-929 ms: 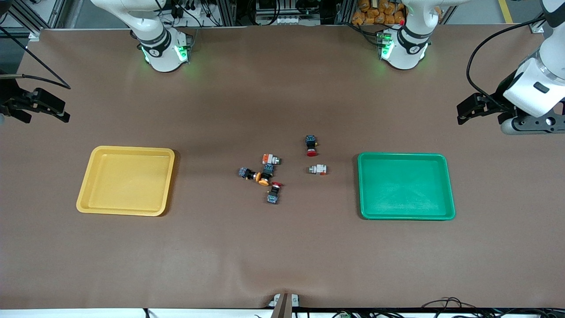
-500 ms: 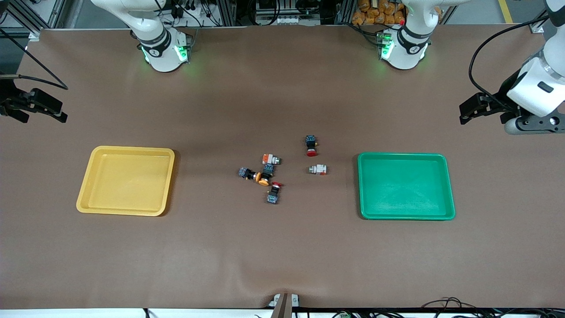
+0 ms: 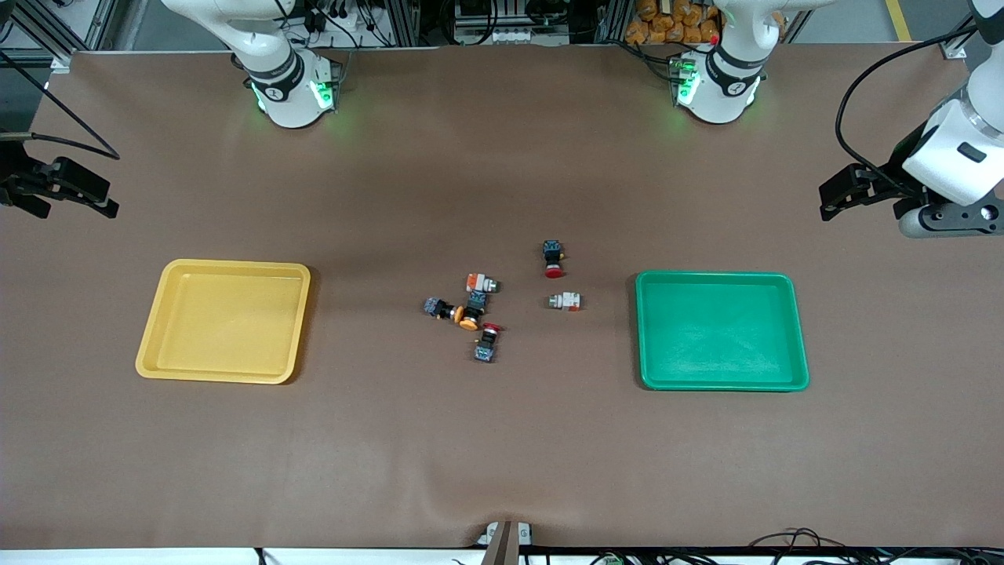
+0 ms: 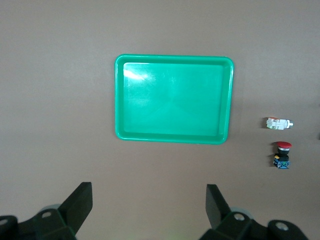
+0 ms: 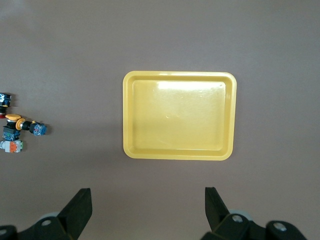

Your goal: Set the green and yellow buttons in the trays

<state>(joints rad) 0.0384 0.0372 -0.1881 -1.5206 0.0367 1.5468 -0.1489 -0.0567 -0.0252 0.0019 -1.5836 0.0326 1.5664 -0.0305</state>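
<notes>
— Brown worktop [image 3: 502,439]: what is lying on it?
— A yellow tray [image 3: 223,320] and green tray [image 3: 722,330] are sitting empty at either end, with the buttons [image 3: 469,304] clustering between them.
— The grippers?
— The left gripper [image 4: 145,202] and right gripper [image 5: 145,202] are hanging at the ends, jaws wide, holding nothing.

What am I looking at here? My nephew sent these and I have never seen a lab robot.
Two robot arms stand at a brown table. The wide picture looks down from across it. The other two come from cameras on each arm's wrist.

The left end effector hangs open above the green tray. The right end effector hangs open above the yellow tray. Neither holds anything, and both trays are empty.

Between the trays lie six small push buttons: a cluster of four, a red-capped one and a white one.
</notes>
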